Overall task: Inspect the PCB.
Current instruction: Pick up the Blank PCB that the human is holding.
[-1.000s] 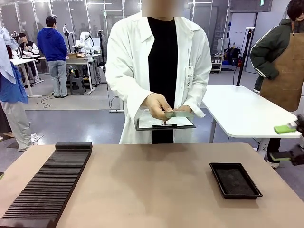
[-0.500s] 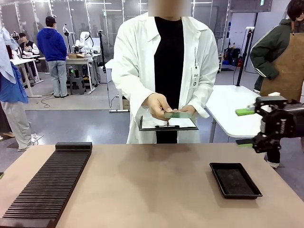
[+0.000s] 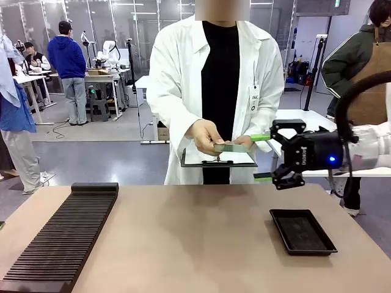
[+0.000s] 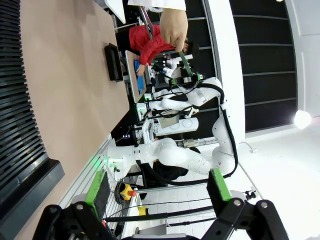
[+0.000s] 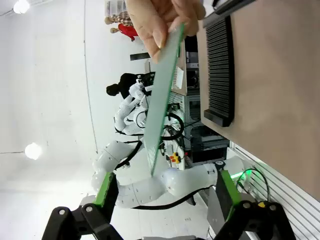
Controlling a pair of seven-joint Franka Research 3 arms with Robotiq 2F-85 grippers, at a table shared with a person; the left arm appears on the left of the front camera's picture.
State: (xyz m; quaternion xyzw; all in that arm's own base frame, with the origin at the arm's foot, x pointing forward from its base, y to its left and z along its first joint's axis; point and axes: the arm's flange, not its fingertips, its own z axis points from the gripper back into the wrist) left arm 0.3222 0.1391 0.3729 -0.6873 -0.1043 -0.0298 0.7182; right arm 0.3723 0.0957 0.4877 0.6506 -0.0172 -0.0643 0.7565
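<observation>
**PCB in the person's hand, right pincer open beside it**

The person (image 3: 214, 79) stood at the far side of the surface (image 3: 195, 244) and held the PCB (image 3: 231, 148) roughly flat in one hand (image 3: 204, 135), above a clipboard (image 3: 219, 160). The board was off the surface, over its far edge.

The right pincer (image 3: 261, 157) came in from the right, level with the PCB and just to its right. Its jaws were spread wide, one green pad above the other, and nothing was gripped. The upper pad lay close to the person's fingers at the board's right end; whether it touched could not be told.

In the right wrist view the PCB (image 5: 162, 95) showed edge-on, pinched at its far end by the hand (image 5: 160, 20), in line with the gap of the right pincer (image 5: 164, 192) and clear of both pads.

The left pincer (image 4: 157, 187) was released too and held nothing, with the PCB (image 4: 184, 60) well apart from it.

A black tray (image 3: 302, 232) sat on the right of the surface and a slotted rack (image 3: 61, 235) on the left.
</observation>
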